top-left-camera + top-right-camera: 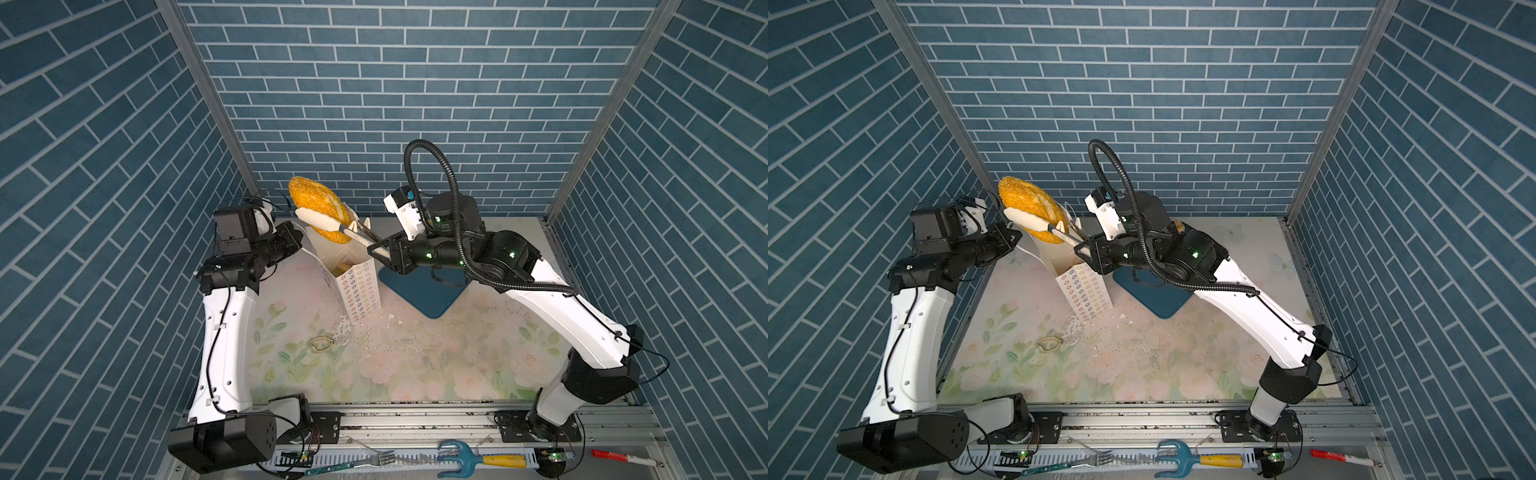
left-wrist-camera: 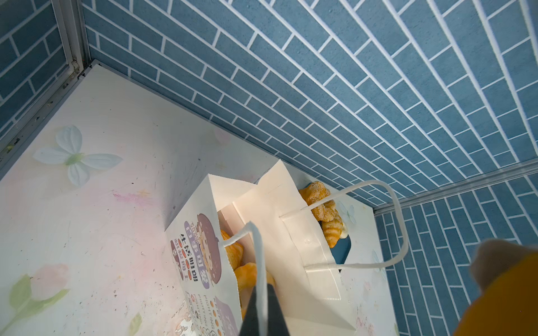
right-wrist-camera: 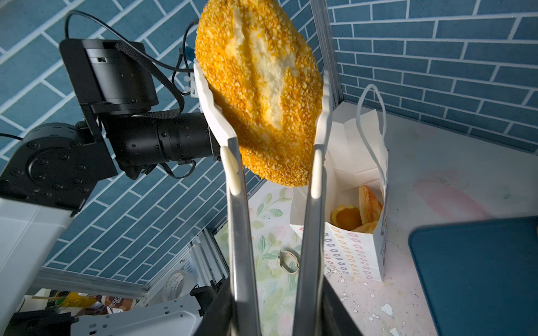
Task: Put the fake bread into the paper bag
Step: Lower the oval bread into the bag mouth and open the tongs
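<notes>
Right tool (image 1: 376, 251): clenched on the handles of a pair of tongs (image 3: 235, 232), whose white tips pinch the oval loaf (image 3: 259, 96) on both edges. The loaf hangs in the air, above and to one side of the mouth of the paper bag (image 3: 358, 256), and is not yet inside.

Left tool (image 2: 263, 311): clamped shut on one cord handle (image 2: 259, 261), apparently steadying the bag, which stands upright and open on the counter (image 1: 415, 365).

Bag contents: at least three orange pastries (image 3: 346, 216) lie at the bottom.

Outstanding: the loaf in hand, plus a sugar-dusted pastry (image 2: 318, 200) and a ridged roll (image 2: 333, 235) on the teal tray (image 3: 477, 276) to the right of the bag.

Assessment: the task looks well advanced, with about three items left. Part of the tray is hidden under the arm.
</notes>
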`<act>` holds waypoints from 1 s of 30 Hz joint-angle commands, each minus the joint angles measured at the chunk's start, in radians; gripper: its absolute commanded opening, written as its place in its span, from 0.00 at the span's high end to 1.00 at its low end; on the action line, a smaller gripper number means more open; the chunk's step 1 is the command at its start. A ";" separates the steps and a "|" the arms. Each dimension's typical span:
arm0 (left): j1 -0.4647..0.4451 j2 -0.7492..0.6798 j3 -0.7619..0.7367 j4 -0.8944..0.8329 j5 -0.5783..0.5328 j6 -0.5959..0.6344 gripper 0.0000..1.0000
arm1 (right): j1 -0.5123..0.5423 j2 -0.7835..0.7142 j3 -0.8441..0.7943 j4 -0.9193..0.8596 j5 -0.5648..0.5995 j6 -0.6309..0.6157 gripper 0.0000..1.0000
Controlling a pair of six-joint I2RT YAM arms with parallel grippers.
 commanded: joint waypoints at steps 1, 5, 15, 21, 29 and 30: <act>0.006 -0.018 -0.006 -0.001 -0.001 0.001 1.00 | -0.005 -0.008 -0.027 0.072 0.005 -0.008 0.72; 0.006 -0.020 -0.009 -0.007 -0.004 0.006 1.00 | -0.023 -0.014 -0.083 0.102 0.025 0.005 0.72; 0.006 -0.032 -0.012 -0.008 -0.002 0.004 1.00 | -0.028 0.011 -0.126 0.139 0.079 -0.034 0.71; 0.006 -0.032 -0.012 -0.012 -0.003 0.006 1.00 | -0.030 0.114 -0.006 0.017 0.114 -0.053 0.71; 0.006 -0.032 -0.015 -0.013 -0.004 0.006 1.00 | -0.028 0.133 -0.020 -0.036 0.182 -0.056 0.67; 0.006 -0.032 -0.015 -0.014 -0.004 0.006 1.00 | -0.026 0.137 -0.014 -0.050 0.189 -0.062 0.66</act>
